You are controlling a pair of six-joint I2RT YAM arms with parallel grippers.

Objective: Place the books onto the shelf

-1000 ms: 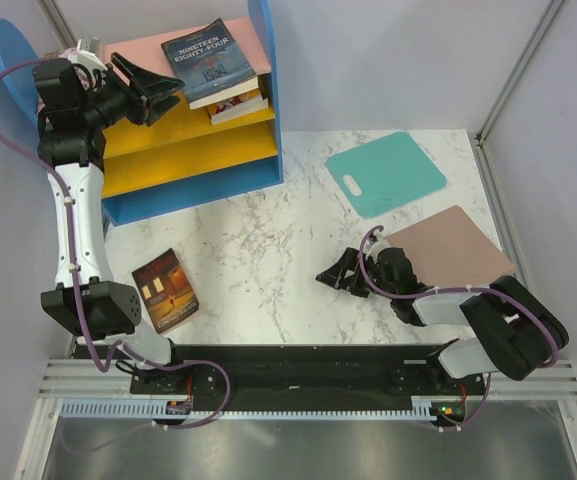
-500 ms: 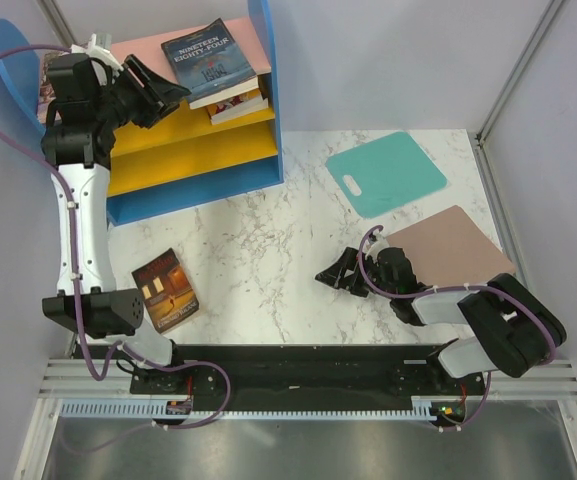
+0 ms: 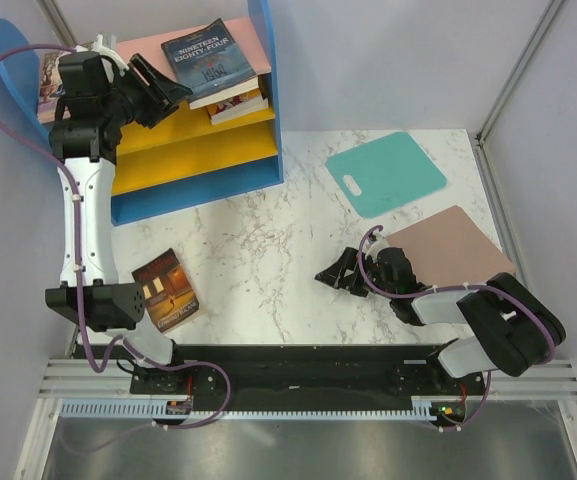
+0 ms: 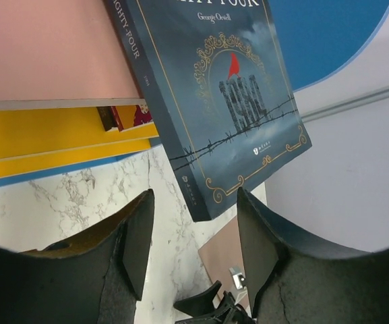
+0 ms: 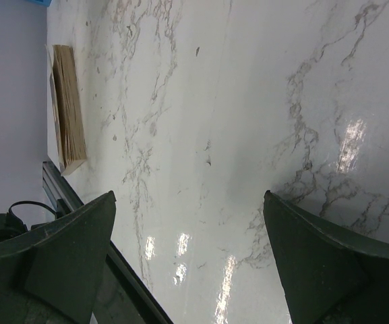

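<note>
Four books counted. On the shelf (image 3: pixel 265 110), the navy book (image 3: pixel 213 60) lies flat on the pink top board (image 3: pixel 133 48); in the left wrist view one corner hangs past the board's edge. Under it, on the upper yellow board (image 3: pixel 163 127), lies a second book (image 3: pixel 238 106), only its edge and a strip of cover showing. Down on the table (image 3: pixel 268 230) the brown-orange book (image 3: pixel 165 290) lies flat, near my left arm's base and well apart from the shelf.

My left hand (image 3: pixel 175 92) is up at the shelf's top, just beside the navy book's spine side. Fingers partly spread, nothing between them. Cannot tell whether a fingertip touches the cover.

My right hand (image 3: pixel 334 274) sits low over the table, fingers spread wide, empty, near the pinkish mat (image 3: pixel 453 250). Further back, right of the shelf, lies the teal mat (image 3: pixel 386 172)
</note>
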